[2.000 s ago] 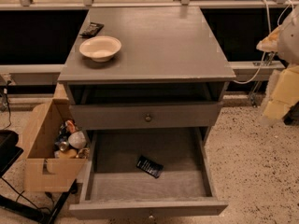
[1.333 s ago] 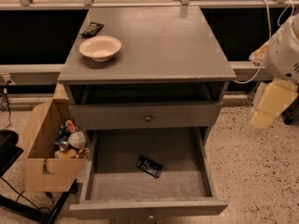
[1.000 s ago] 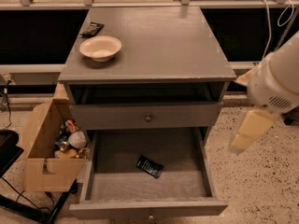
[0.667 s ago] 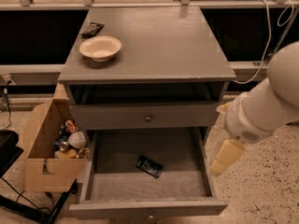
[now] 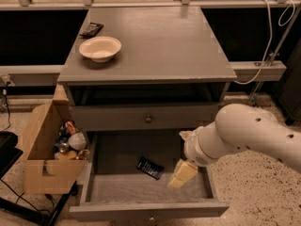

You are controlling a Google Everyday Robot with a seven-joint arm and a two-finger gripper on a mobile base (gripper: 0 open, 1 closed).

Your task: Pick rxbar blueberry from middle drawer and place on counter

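A grey drawer cabinet is seen from above and in front, with its middle drawer (image 5: 141, 192) pulled open towards the viewer. The rxbar blueberry (image 5: 150, 167), a small dark wrapper, lies flat on the drawer floor near the middle. It is turned at a slant to the drawer's front edge and well clear of both side walls. A thick white robot arm (image 5: 249, 133) reaches in from the right edge of the scene. Its pale gripper (image 5: 182, 174) hangs over the right half of the drawer, just beside the bar and not touching it; it is open. Above, the shallower top drawer (image 5: 148, 118) with its round knob is shut. The counter (image 5: 164, 41) holds a cream bowl (image 5: 100, 48) near its left edge and another dark wrapper (image 5: 91, 29) at the back left corner. A cardboard box (image 5: 42, 173) of oddments stands against the cabinet's left side. The step in hand looks like the reach for the bar. To do it well, the gripper should move left until it is over the bar, turn to match the slant, and close across the narrow width. It should lower gently, since the bar is thin against the floor. It should also stay clear of the right wall and the overhanging top drawer front.
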